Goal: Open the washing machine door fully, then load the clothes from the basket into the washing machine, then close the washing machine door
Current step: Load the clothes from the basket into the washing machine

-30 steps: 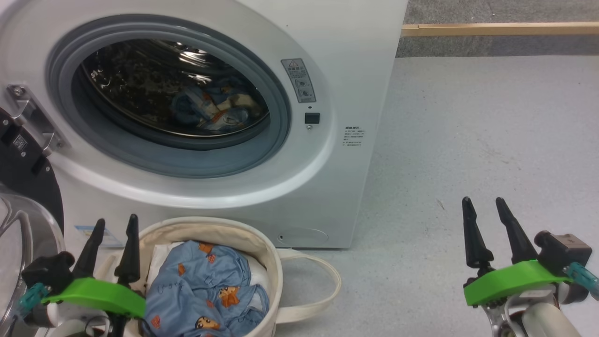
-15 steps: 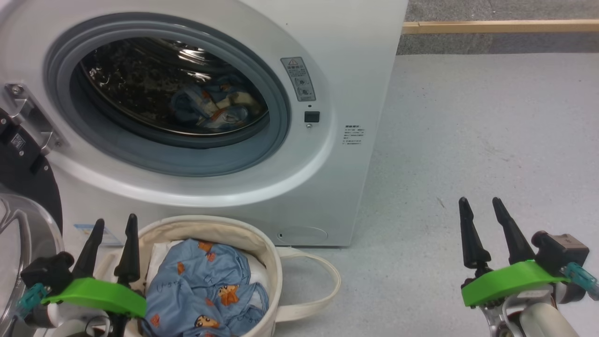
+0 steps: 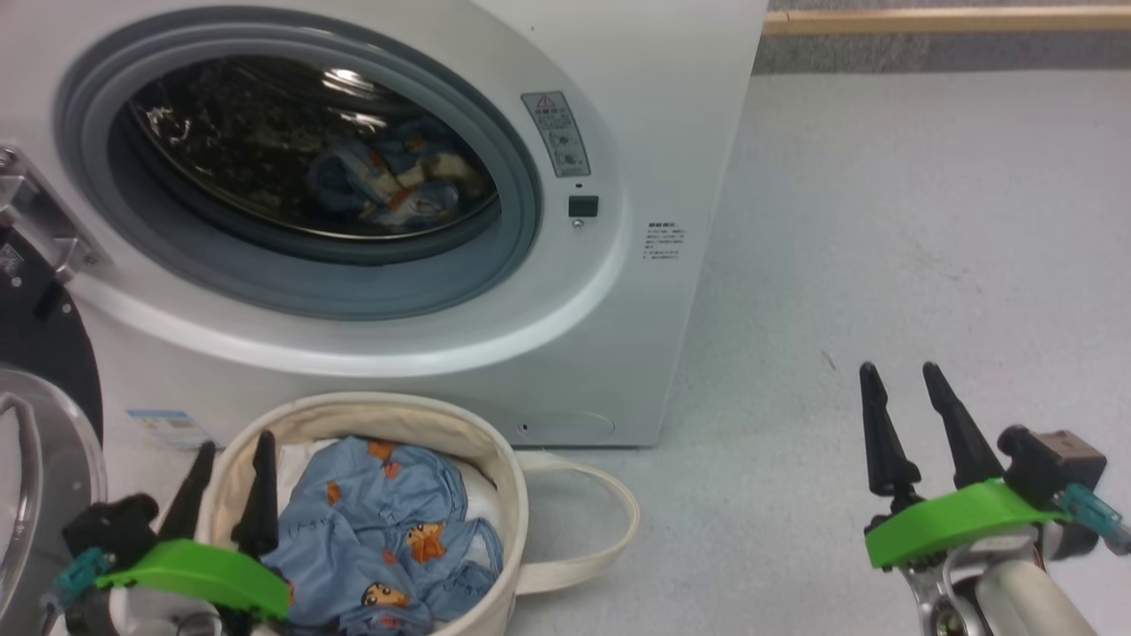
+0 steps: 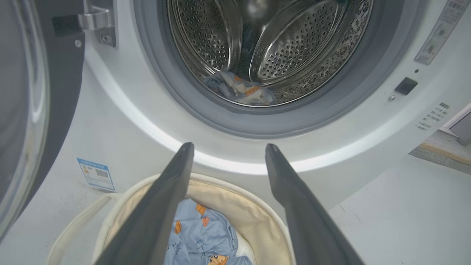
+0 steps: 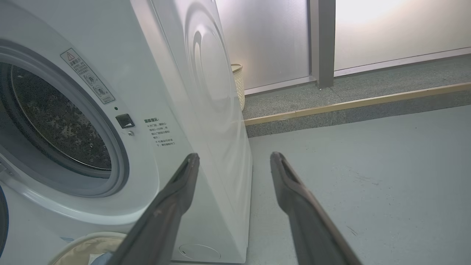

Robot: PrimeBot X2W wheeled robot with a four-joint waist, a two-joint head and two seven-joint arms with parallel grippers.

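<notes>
The white washing machine stands with its round opening uncovered. Its door, black-rimmed with a glass bowl, is swung out at the left. One blue printed garment lies in the steel drum. The cream basket sits on the floor before the machine, with more of the light blue clothes inside. My left gripper is open over the basket's left rim, touching nothing. In the left wrist view its fingers point over the basket and the clothes towards the drum. My right gripper is open and empty above bare floor.
Grey floor spreads to the right of the machine, ending at a wooden strip. The right wrist view has the machine's side, a woven bin behind it and frosted wall panels. A blue label sits low on the front.
The head camera has tipped down a little, so the scene sits higher. My left gripper has dropped lower and slightly right, towards the basket's rim. Both grippers stay open.
</notes>
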